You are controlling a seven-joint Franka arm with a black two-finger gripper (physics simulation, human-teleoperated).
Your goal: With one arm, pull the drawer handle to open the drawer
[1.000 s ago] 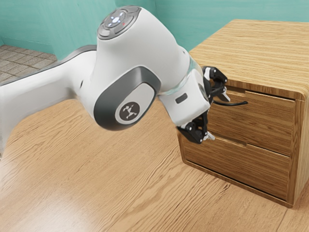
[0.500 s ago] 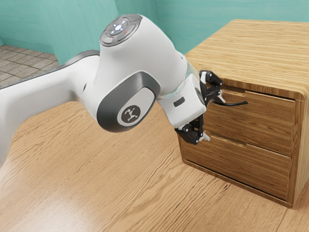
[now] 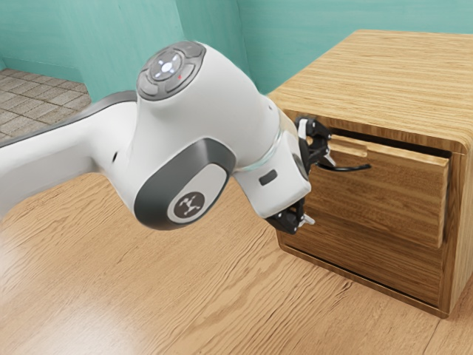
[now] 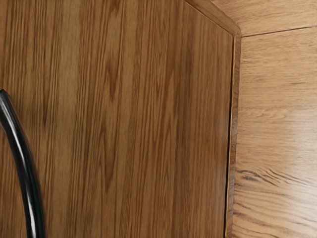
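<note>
Drawer [image 3: 384, 185], upper of two in the wooden cabinet [image 3: 399, 74], stands partway out of the cabinet face, with a dark gap above its front. Black curved handle [image 3: 347, 167] sits on the drawer front toward the exterior view's left; the wrist view has it close against the wood grain. Jaws open, spread well apart one above the other: upper finger [image 3: 316, 140] against the handle's near end, lower finger [image 3: 295, 219] down by the lower drawer [image 3: 369, 251], clear of the handle. White arm [image 3: 192, 148] reaches in from the exterior view's left. Cabinet rests on a wooden worktop [image 3: 148, 296], teal wall [image 3: 310, 22] behind.
</note>
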